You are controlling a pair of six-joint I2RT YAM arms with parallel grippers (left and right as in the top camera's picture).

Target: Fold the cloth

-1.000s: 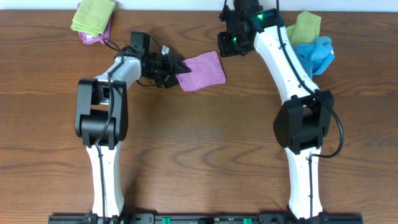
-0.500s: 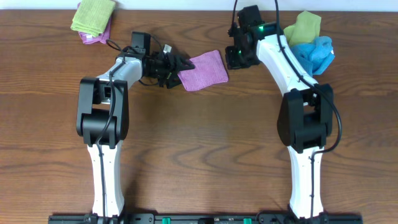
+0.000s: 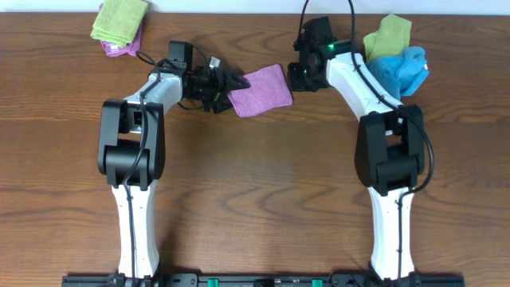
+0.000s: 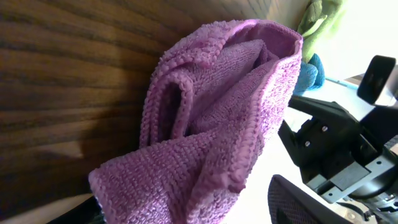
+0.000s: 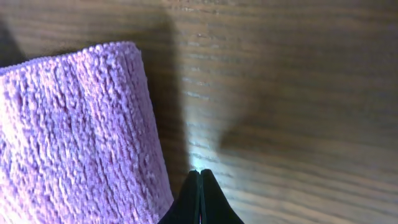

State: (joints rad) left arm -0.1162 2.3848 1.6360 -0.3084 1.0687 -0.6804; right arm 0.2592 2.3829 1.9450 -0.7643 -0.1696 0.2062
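The cloth (image 3: 261, 90) is a mauve towel lying folded on the wooden table between the two arms. My left gripper (image 3: 227, 86) is at its left edge, lying low along the table. In the left wrist view the cloth (image 4: 217, 112) bulges in loose folds between the open jaws, and the right finger (image 4: 298, 199) stands apart from it. My right gripper (image 3: 296, 76) is at the cloth's right edge. In the right wrist view its tips (image 5: 199, 173) are shut, empty, just off the edge of the cloth (image 5: 74, 137).
A yellow-green cloth (image 3: 119, 20) lies on a purple one at the back left. Another yellow-green cloth (image 3: 388, 33) and a bright blue cloth (image 3: 402, 68) are piled at the back right, behind the right arm (image 3: 362, 80).
The right gripper has come down to the cloth's right edge. The left jaws have spread wider, and the cloth has shifted slightly to the right.
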